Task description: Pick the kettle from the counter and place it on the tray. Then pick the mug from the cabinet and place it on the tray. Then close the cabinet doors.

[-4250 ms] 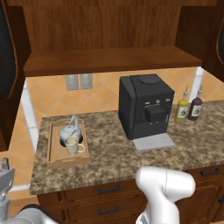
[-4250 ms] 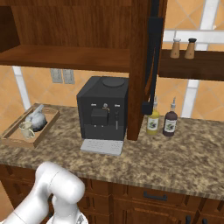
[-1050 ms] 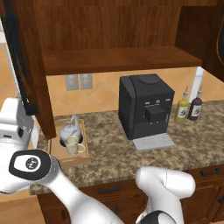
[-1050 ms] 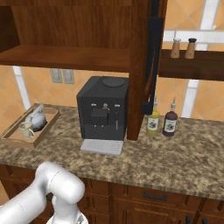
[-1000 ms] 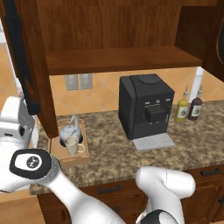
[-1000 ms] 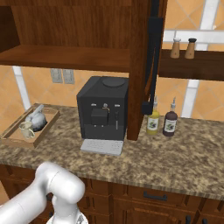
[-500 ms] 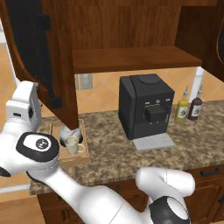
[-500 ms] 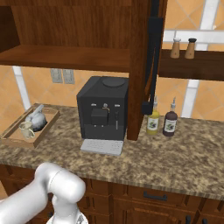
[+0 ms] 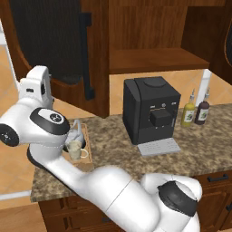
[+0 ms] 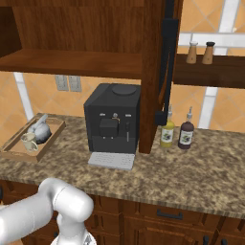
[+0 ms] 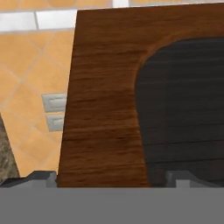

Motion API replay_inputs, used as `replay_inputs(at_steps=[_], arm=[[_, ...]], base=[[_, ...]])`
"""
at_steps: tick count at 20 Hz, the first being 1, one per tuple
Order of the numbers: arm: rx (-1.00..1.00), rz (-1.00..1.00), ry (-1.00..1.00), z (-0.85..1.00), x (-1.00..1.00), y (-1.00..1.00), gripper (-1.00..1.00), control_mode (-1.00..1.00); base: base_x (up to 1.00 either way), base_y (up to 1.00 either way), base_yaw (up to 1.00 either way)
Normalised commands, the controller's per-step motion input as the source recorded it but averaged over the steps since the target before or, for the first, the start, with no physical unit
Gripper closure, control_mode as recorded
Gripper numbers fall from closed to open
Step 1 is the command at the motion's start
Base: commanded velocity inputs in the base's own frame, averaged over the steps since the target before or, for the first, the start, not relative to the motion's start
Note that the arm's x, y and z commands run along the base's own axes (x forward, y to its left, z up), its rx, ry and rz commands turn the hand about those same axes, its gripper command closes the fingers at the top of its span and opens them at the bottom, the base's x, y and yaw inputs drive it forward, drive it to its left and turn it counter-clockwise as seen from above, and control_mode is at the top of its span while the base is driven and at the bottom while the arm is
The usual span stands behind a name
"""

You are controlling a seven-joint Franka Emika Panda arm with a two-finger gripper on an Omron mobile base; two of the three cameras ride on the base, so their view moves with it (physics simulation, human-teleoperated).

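- Now pincer [image 11: 111,177] open wide, fingertips [image 11: 41,177] straddling the left cabinet door [image 11: 109,96] frame.
- Kettle [image 10: 39,130] and mug [image 10: 28,142] sit in tray [image 10: 14,152], below pincer.

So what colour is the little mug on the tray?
Cream-beige. The mug shows best in the right base view, on the light-wood tray.

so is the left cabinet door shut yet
Not yet. The left cabinet door is partly swung in and still angled off the cabinet, whose shelf shows beside it. The open gripper faces its panel.
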Motion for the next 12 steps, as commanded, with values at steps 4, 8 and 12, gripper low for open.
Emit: replay_inputs(at_steps=[4, 8, 12], arm=[[0.00, 0.00, 0.01, 0.00, 0.40, -0.11, -1.00, -1.00], [0.00, -0.03, 0.00, 0.04, 0.42, -0.14, -1.00, -1.00], [0.00, -0.05, 0.00, 0.07, 0.30, -0.11, -1.00, -1.00]], base=[[0.00, 0.00, 0.00], [0.00, 0.00, 0.00], [0.00, 0.00, 0.00]])
